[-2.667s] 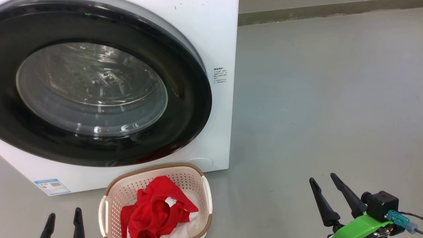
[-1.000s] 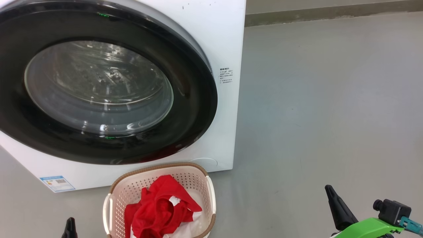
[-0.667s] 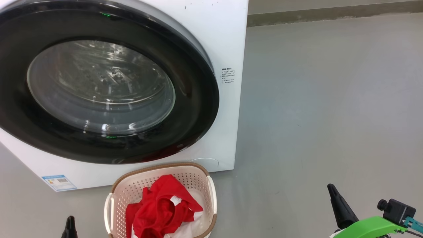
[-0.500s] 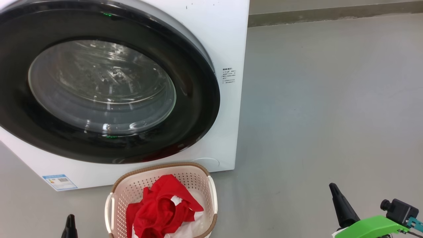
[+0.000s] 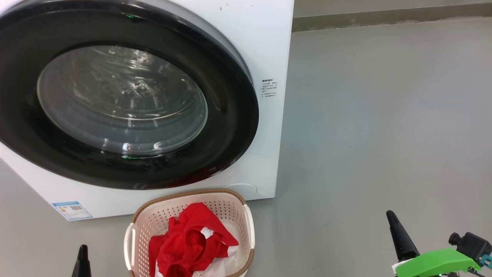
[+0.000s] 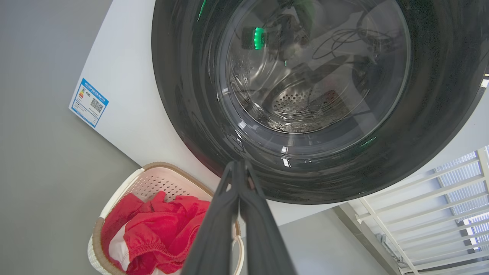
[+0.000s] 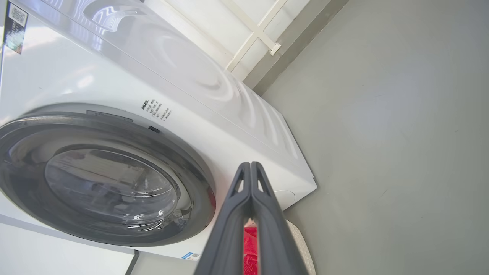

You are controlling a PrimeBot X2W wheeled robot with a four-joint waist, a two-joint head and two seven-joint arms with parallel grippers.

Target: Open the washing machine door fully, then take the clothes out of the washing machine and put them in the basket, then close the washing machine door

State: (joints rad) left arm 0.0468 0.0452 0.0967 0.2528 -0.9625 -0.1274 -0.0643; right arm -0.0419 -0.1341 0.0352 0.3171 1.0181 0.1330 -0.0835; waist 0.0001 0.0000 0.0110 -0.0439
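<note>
A: So, what has changed over the last few seconds?

B: Mostly the arms. The right gripper showed two spread fingers a moment ago. Now its jaws are pressed together with nothing between them, and it sits lower at the bottom right of the head view. The left gripper did likewise: jaws fully closed and empty, just a tip at the bottom edge.

A: The machine seems to have slid right, though?

B: That's the camera turning, not the washing machine. It stands where it was on the floor.

A: Where are the clothes?

B: The clothes, red with white parts, lie heaped in the basket. That sits on the floor just in front of the machine, below the washing machine door.

A: And the door itself?

B: Flush against the front, so closed as far as I can tell. Through the glass, the left wrist view shows bare perforated drum and no red.

A: Meaning?

B: I'd judge all three steps done. The arms look to be holding still, with nothing left to grasp.
</note>
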